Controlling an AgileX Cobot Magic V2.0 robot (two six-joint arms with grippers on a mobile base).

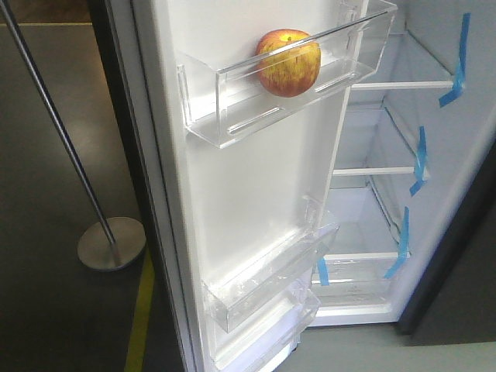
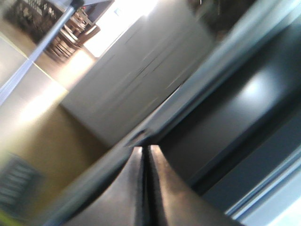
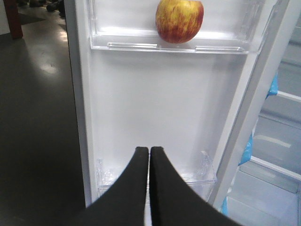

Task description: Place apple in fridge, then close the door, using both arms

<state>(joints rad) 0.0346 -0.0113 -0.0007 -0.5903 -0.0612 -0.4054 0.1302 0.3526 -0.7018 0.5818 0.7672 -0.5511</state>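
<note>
- The apple (image 1: 288, 62) sits in the upper bin (image 1: 232, 124) of the door (image 1: 256, 209).
- The right gripper (image 3: 149, 151), pinched shut and empty, faces the lining below the apple.
- The left gripper (image 2: 146, 149) (blurred view), likewise pinched empty, lies nearer the door's outer face.

Metal pole (image 1: 60, 132), round base (image 1: 97, 249), yellow strip (image 1: 141, 310), perhaps tape

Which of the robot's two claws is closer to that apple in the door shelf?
Right, it seems. The right gripper faces the door on its inner side, below the apple in its bin. The left gripper sees dark surfaces, floor and a pole, blurred; no apple in its view.
</note>
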